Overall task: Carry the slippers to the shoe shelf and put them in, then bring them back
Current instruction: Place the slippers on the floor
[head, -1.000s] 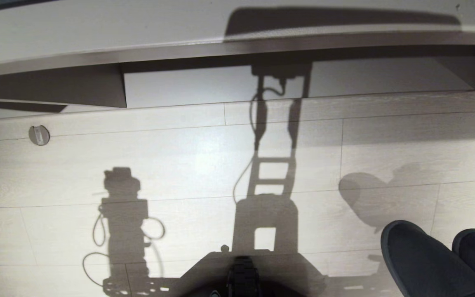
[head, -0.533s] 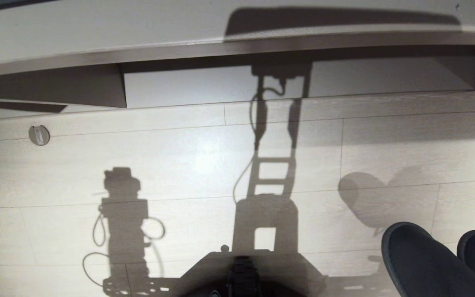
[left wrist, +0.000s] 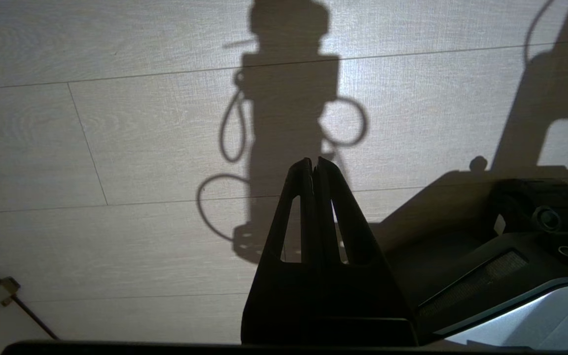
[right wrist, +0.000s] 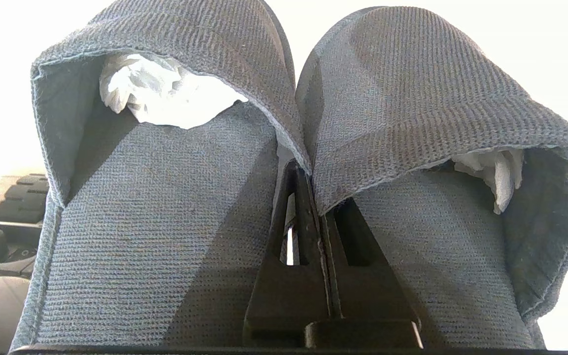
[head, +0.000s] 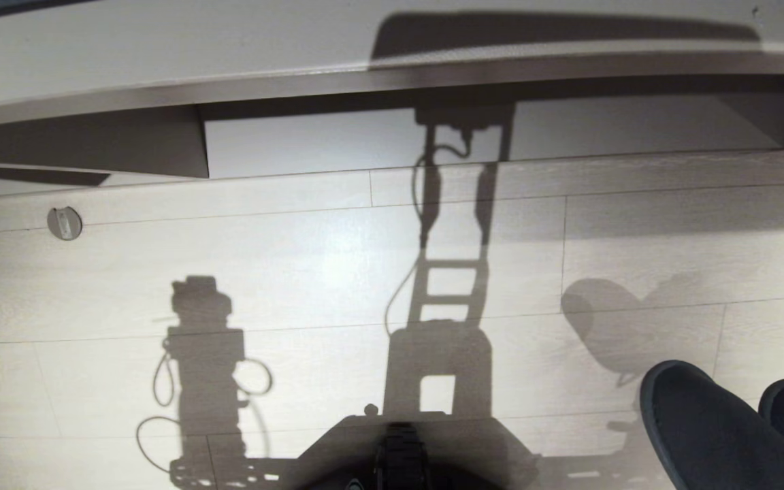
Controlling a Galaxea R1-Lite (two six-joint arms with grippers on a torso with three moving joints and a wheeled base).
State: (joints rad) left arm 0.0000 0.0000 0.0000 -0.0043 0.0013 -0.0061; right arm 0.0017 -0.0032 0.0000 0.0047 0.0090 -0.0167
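The two dark fabric slippers (head: 712, 429) hang off the pale wood floor at the head view's lower right, toes pointing away from me. In the right wrist view they lie side by side, one (right wrist: 165, 222) and the other (right wrist: 437, 98), with white paper stuffed in the toes. My right gripper (right wrist: 308, 172) is shut on their two inner edges, pinched together. The shoe shelf (head: 365, 139) is the open compartment along the far wall, with a dark edge strip above and an upright divider (head: 160, 146) at its left. My left gripper (left wrist: 313, 160) is shut and empty over the floor.
A round metal fitting (head: 64, 223) is set in the floor at the left. My base (head: 402, 456) shows at the bottom centre, and its shadow stretches across the boards to the shelf. A small bracket (left wrist: 0, 290) sits by a wall edge.
The slippers have shifted slightly to the right in the head view. Nothing else has moved.
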